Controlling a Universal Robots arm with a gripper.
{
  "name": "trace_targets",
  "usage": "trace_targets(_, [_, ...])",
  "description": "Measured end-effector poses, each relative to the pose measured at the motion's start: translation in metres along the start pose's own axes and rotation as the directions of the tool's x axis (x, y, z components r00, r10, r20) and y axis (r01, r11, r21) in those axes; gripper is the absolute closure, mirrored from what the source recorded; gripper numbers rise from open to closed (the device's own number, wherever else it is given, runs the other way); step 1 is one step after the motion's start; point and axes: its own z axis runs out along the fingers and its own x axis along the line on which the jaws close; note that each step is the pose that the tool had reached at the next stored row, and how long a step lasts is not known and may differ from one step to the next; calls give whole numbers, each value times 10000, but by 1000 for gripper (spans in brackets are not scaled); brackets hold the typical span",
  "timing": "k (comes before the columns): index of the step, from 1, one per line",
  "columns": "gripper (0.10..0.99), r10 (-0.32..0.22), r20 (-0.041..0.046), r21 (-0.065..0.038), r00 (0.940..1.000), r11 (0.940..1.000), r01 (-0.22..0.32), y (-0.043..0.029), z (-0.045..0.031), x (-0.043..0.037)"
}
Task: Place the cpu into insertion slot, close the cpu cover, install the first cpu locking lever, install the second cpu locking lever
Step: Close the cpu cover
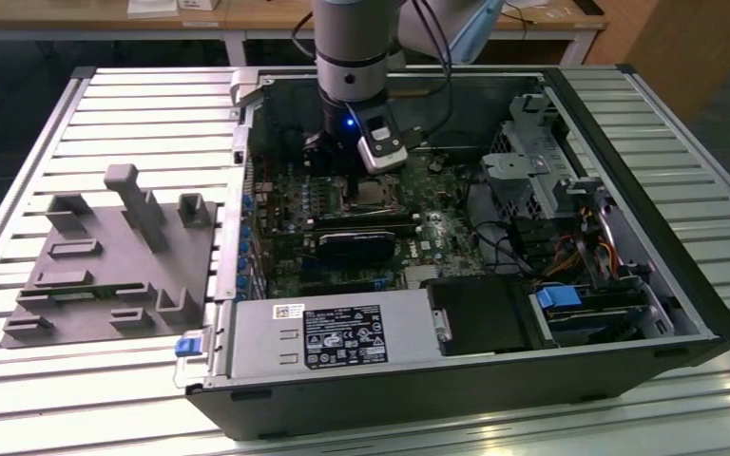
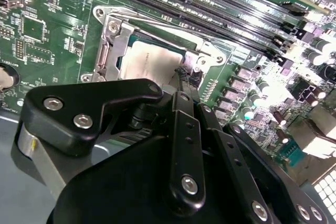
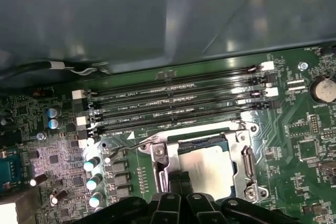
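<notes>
Slatted table (image 1: 23, 142) holds open computer case (image 1: 467, 399). Gripper (image 3: 176, 179) fingertips drawn together, nothing between them, at socket edge. cpu (image 3: 207, 169) just beside: square, silver-grey, flat in insertion slot (image 3: 202, 141), no long axis, edges parallel to 4 memory slots (image 3: 173, 103). cpu cover (image 3: 245, 163) frames it.

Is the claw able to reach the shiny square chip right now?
Probably yes: the claw sits right at the edge of the cpu, nothing lies between them, and the cutout in the cpu cover leaves its top bare.
</notes>
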Motion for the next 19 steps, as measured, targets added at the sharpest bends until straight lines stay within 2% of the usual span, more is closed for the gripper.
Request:
trace_targets(16, [984, -1, 0, 1, 10000, 10000, 1, -11, 62, 54])
trace_targets(19, [984, -5, -11, -79, 10000, 10000, 5, -11, 58, 54])
